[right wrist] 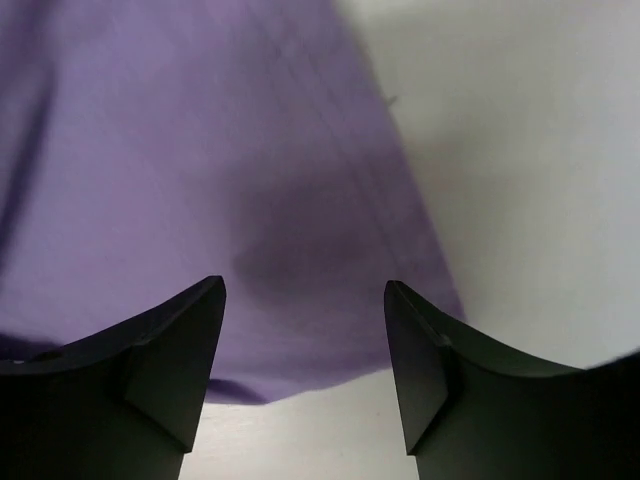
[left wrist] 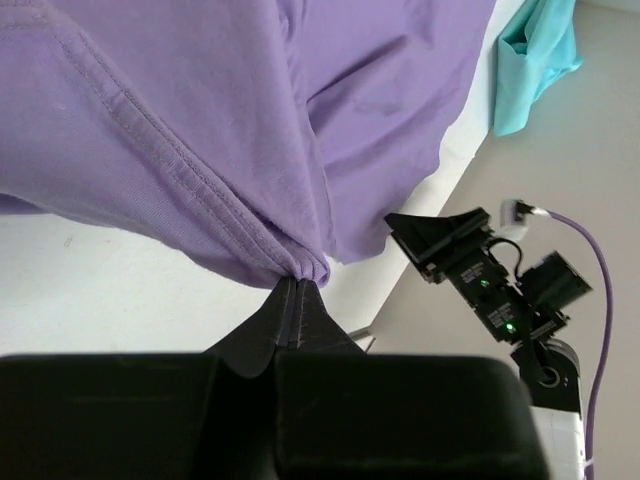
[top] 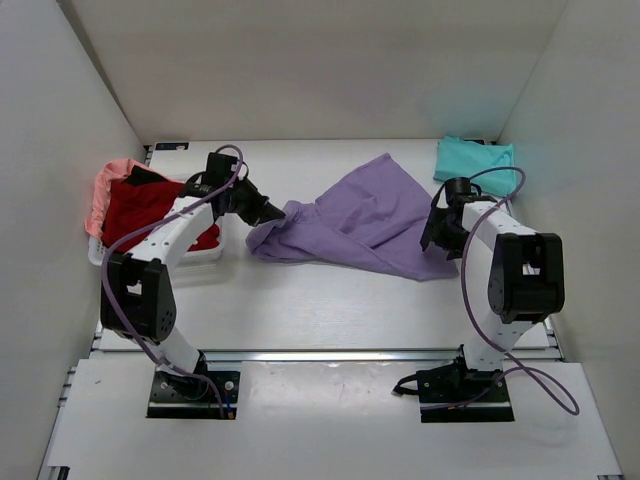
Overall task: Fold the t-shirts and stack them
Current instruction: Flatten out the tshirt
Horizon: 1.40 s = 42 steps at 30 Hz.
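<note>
- Top external view: the left gripper [top: 283,212] pinches a seamed edge of the lavender-purple t-shirt [top: 365,215].
- The shirt's long axis runs from that pinch to the right gripper [top: 432,240], which is spread just above the cloth.
- The teal t-shirt [top: 475,160] lies beyond the right gripper.
</note>
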Tool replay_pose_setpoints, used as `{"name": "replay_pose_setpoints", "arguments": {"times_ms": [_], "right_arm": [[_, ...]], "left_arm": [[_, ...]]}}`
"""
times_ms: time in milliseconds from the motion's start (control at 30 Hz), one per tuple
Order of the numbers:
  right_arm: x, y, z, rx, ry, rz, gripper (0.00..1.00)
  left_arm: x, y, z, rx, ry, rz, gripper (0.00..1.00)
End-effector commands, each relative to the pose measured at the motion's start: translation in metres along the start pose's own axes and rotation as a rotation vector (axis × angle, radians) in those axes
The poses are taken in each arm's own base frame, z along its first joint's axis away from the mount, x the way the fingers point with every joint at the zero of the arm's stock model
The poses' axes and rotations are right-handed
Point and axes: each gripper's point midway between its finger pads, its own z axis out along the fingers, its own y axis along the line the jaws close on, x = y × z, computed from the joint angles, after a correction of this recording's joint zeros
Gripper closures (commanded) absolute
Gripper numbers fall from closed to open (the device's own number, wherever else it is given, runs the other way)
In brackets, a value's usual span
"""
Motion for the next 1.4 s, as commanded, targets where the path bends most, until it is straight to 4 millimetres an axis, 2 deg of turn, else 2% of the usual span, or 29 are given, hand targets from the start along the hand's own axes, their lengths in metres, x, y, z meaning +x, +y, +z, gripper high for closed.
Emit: {"name": "replay_pose_setpoints", "arguments": {"times_ms": [0,67,333,367,433,467,533,567,600,633,667,733,767,800,833,867,900,933,967,1000,1033,1067,1100,1133,1167,1200,1233,1267,1367], "right_arm": [[0.015,-0.014,-0.003,0.060,0.026,0.021,0.37],[0.031,-0.018,0.000,0.104,0.067,-0.004,0.35],[0.057,-0.036,0.009,0.159,0.155,0.002,0.30],[0.058,-0.030,0.011,0.122,0.169,-0.006,0.37],[0.057,-0.026,0.014,0.068,0.189,0.013,0.68],[0.053,-0.023,0.015,0.048,0.179,0.011,1.00],[0.037,-0.007,0.004,-0.030,0.149,0.024,1.00],[0.015,0.002,-0.006,-0.050,0.088,0.014,1.00],[-0.018,0.012,-0.023,-0.078,-0.001,0.009,1.00],[-0.035,0.018,-0.036,-0.093,-0.049,-0.003,1.00],[-0.074,0.033,-0.061,-0.137,-0.151,-0.011,1.00],[-0.150,0.063,-0.130,-0.239,-0.359,-0.019,1.00],[-0.163,0.066,-0.140,-0.246,-0.393,-0.030,1.00],[-0.195,0.080,-0.186,-0.291,-0.518,-0.051,1.00],[-0.219,0.086,-0.227,-0.309,-0.621,-0.052,1.00],[-0.227,0.085,-0.242,-0.292,-0.661,-0.063,1.00],[-0.241,0.086,-0.277,-0.305,-0.753,-0.050,1.00],[-0.244,0.087,-0.299,-0.321,-0.796,-0.048,1.00],[-0.247,0.080,-0.312,-0.343,-0.822,-0.031,1.00],[-0.249,0.069,-0.313,-0.349,-0.820,0.002,1.00],[-0.243,0.067,-0.308,-0.369,-0.797,0.005,1.00],[-0.236,0.057,-0.308,-0.356,-0.792,0.012,1.00],[-0.229,0.051,-0.318,-0.348,-0.811,0.008,1.00],[-0.223,0.042,-0.305,-0.312,-0.794,0.009,1.00],[-0.212,0.037,-0.303,-0.300,-0.788,0.002,1.00],[-0.206,0.029,-0.326,-0.294,-0.842,0.002,1.00],[-0.199,0.028,-0.326,-0.292,-0.842,-0.006,1.00],[-0.193,0.021,-0.343,-0.280,-0.893,-0.008,1.00],[-0.182,0.013,-0.390,-0.273,-1.024,-0.022,1.00]], "left_arm": [[0.003,-0.037,-0.038,0.146,-0.046,0.077,1.00],[0.005,-0.031,-0.040,0.140,-0.038,0.069,1.00],[0.002,-0.022,-0.047,0.156,-0.043,0.065,1.00],[0.003,-0.021,-0.045,0.153,-0.037,0.062,1.00],[-0.002,-0.027,-0.049,0.173,-0.055,0.080,1.00],[-0.003,-0.035,-0.053,0.193,-0.059,0.103,1.00],[-0.011,-0.052,-0.053,0.249,-0.047,0.111,1.00],[-0.015,-0.065,-0.055,0.290,-0.030,0.113,1.00],[-0.021,-0.093,-0.068,0.361,-0.041,0.146,1.00],[-0.034,-0.119,-0.076,0.423,-0.066,0.173,1.00],[-0.047,-0.135,-0.075,0.472,-0.080,0.193,1.00],[-0.069,-0.207,-0.118,0.640,-0.152,0.302,1.00],[-0.085,-0.218,-0.115,0.665,-0.158,0.300,1.00],[-0.102,-0.249,-0.137,0.740,-0.192,0.333,1.00],[-0.104,-0.281,-0.180,0.840,-0.239,0.397,1.00],[-0.115,-0.302,-0.204,0.916,-0.269,0.398,1.00],[-0.131,-0.302,-0.206,0.935,-0.261,0.350,1.00],[-0.128,-0.313,-0.233,0.996,-0.289,0.391,1.00],[-0.138,-0.310,-0.237,0.998,-0.285,0.357,1.00],[-0.128,-0.312,-0.248,1.021,-0.272,0.376,1.00],[-0.142,-0.298,-0.243,0.997,-0.287,0.361,1.00],[-0.141,-0.285,-0.239,0.963,-0.285,0.341,1.00],[-0.124,-0.286,-0.258,0.985,-0.307,0.392,1.00],[-0.118,-0.273,-0.256,0.967,-0.306,0.387,1.00],[-0.121,-0.258,-0.239,0.926,-0.299,0.353,1.00],[-0.112,-0.255,-0.259,0.932,-0.332,0.377,1.00],[-0.115,-0.246,-0.264,0.909,-0.370,0.388,1.00],[-0.117,-0.243,-0.270,0.895,-0.390,0.381,1.00],[-0.114,-0.250,-0.311,0.879,-0.510,0.446,1.00]]}}
